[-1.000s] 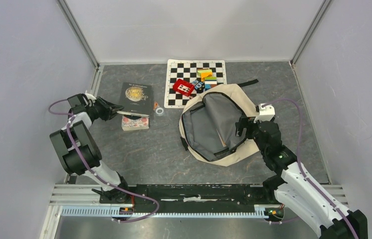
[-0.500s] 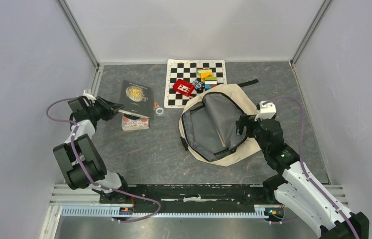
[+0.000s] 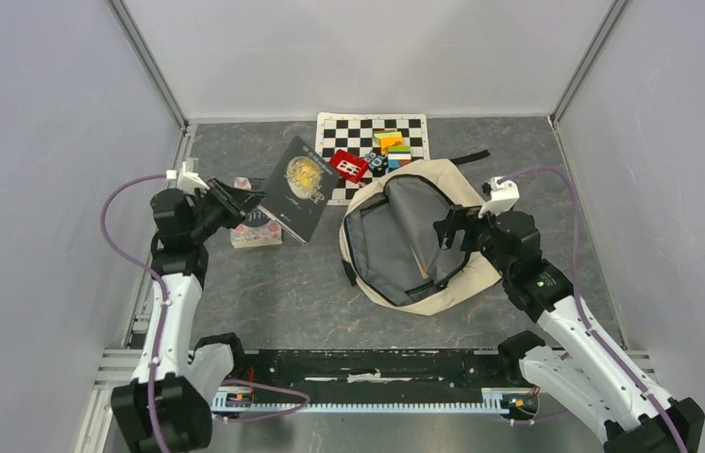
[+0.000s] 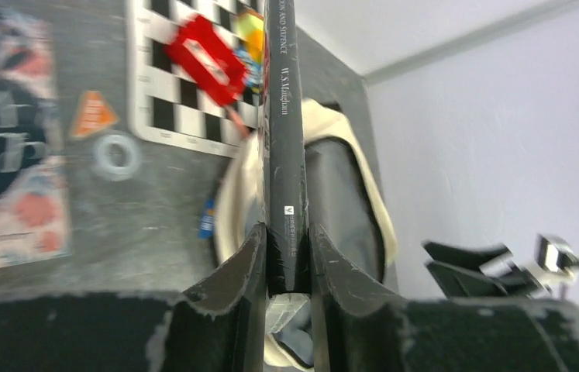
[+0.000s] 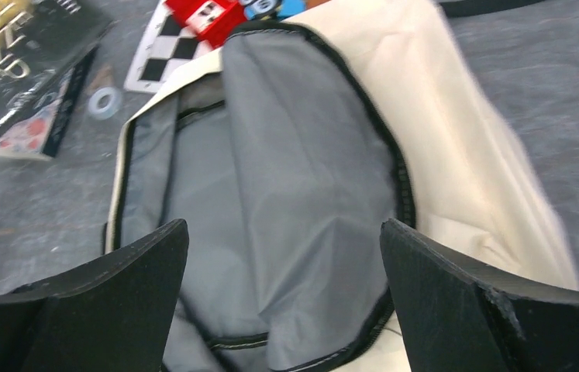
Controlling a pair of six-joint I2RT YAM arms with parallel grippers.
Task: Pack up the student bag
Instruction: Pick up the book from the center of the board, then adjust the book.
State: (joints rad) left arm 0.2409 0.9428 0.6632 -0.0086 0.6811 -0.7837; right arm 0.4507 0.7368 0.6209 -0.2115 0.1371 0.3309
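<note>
The student bag (image 3: pixel 395 236), cream with black zip trim, lies open on the table with its grey lining showing. My left gripper (image 3: pixel 238 200) is shut on the edge of a black book (image 3: pixel 303 187) and holds it tilted above the table, left of the bag. In the left wrist view the book's spine (image 4: pixel 284 116) stands clamped in my left gripper (image 4: pixel 286 248), with the bag (image 4: pixel 340 194) behind it. My right gripper (image 3: pixel 446 247) is open and empty over the bag's right side. In the right wrist view it (image 5: pixel 282 271) spans the grey lining (image 5: pixel 301 170).
A chessboard mat (image 3: pixel 329 142) at the back holds a red toy (image 3: pixel 348 165) and coloured blocks (image 3: pixel 392 146). A second book with red patterns (image 3: pixel 256 236) lies below the lifted one. A small tape ring (image 4: pixel 115 155) and an orange triangle (image 4: pixel 92 116) lie nearby. Walls enclose the table.
My left arm has lifted the black book off the patterned book and swung it right towards the bag. My right gripper has shifted slightly up and left over the bag.
</note>
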